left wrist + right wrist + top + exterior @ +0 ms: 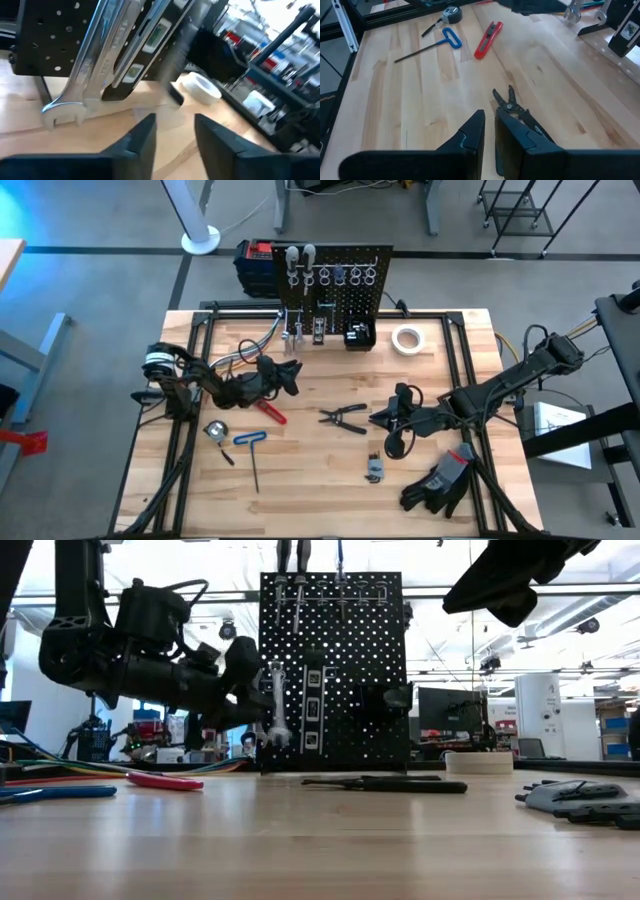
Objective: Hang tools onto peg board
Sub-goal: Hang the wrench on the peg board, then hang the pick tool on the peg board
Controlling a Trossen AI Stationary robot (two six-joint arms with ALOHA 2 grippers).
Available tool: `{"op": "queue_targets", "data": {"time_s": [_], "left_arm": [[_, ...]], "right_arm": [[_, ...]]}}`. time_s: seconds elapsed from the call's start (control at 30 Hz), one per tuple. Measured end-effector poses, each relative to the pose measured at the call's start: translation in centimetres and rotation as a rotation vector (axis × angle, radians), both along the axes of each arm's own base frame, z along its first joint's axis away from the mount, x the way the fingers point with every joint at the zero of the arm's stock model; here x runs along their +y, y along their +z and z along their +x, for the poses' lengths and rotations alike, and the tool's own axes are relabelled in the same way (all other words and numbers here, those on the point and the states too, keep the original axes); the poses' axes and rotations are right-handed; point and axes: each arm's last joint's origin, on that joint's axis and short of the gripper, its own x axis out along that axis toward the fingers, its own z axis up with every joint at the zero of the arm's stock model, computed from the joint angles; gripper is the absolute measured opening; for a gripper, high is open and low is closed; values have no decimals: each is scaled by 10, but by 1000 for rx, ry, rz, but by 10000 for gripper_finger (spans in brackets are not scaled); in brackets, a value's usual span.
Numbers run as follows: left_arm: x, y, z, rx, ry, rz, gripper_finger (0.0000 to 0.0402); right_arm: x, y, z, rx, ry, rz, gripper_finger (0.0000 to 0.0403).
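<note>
Up at twelve o'clock on the pale plank desk [330, 480] stands the peg board [340, 275], a black perforated metal panel with silver ring hooks and a small black bin [359, 335]. Shiny flat wrenches [75, 75] hang beside a black level [145, 45]. Just before them the left gripper [175, 135] is narrowly parted, empty. At four o'clock the right gripper [490, 130] hovers nearly closed over black pliers [512, 105].
</note>
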Motion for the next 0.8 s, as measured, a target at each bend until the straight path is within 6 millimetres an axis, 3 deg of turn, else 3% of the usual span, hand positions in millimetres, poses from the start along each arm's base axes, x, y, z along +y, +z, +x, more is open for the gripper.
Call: {"op": "queue_targets", "data": {"time_s": [0.1, 0.3, 0.47, 0.6, 0.8], "left_arm": [[-1, -4, -1, 71, -10, 36, 164], [-7, -4, -7, 98, -176, 58, 211], [-23, 3, -23, 92, -323, 115, 207], [-37, 9, -36, 102, -586, 166, 193], [-51, 1, -46, 256, -760, 27, 179]], "right_arm": [[0, -3, 2, 5, -18, -8, 38], [0, -36, 15, 131, -33, -78, 67], [2, -61, 34, 174, 8, -168, 108], [5, -77, 47, 167, 44, -223, 136], [-8, -79, 67, 130, -74, -76, 154]]}}
